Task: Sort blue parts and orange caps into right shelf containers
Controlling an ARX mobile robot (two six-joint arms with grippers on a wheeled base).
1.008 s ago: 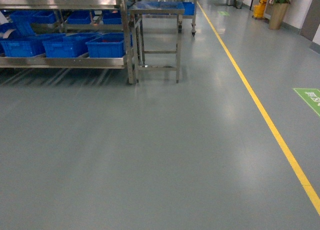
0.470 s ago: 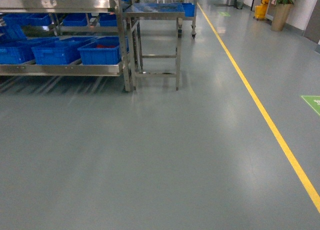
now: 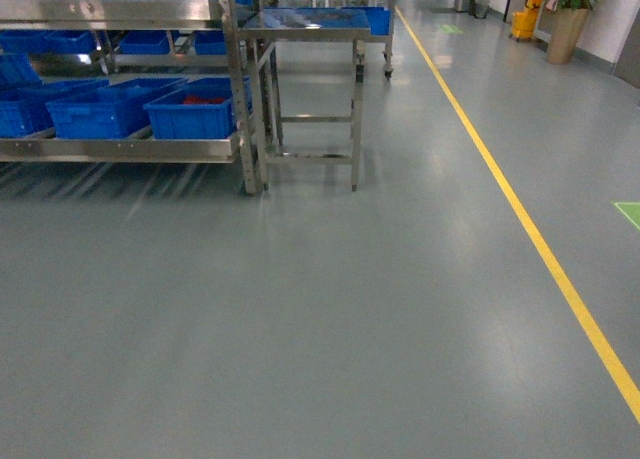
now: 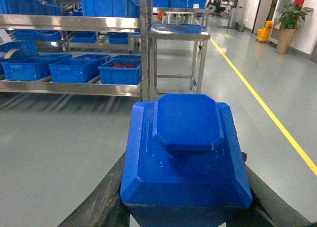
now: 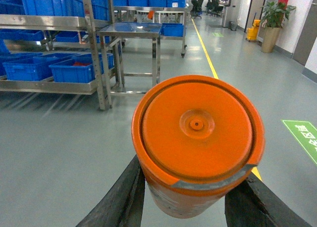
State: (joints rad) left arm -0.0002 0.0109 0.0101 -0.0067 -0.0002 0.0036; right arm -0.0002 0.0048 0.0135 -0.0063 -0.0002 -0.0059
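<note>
On the lower level of the steel shelf (image 3: 120,147), at its right end, stand the blue crates (image 3: 190,114). The left gripper (image 4: 185,207) clamps a blue part (image 4: 184,153); the right gripper (image 5: 190,197) clamps an orange cap (image 5: 198,133), fingertips hidden. A steel table (image 3: 305,24) stands beside; grey floor (image 3: 330,299), yellow line (image 3: 520,209).

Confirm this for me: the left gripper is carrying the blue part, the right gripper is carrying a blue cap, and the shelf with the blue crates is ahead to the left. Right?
Not quite. The cap held by the right gripper is orange, not blue, as the right wrist view shows. The rest holds: the left gripper carries the blue part, and the shelf with the blue crates stands ahead to the left in the head view.
</note>
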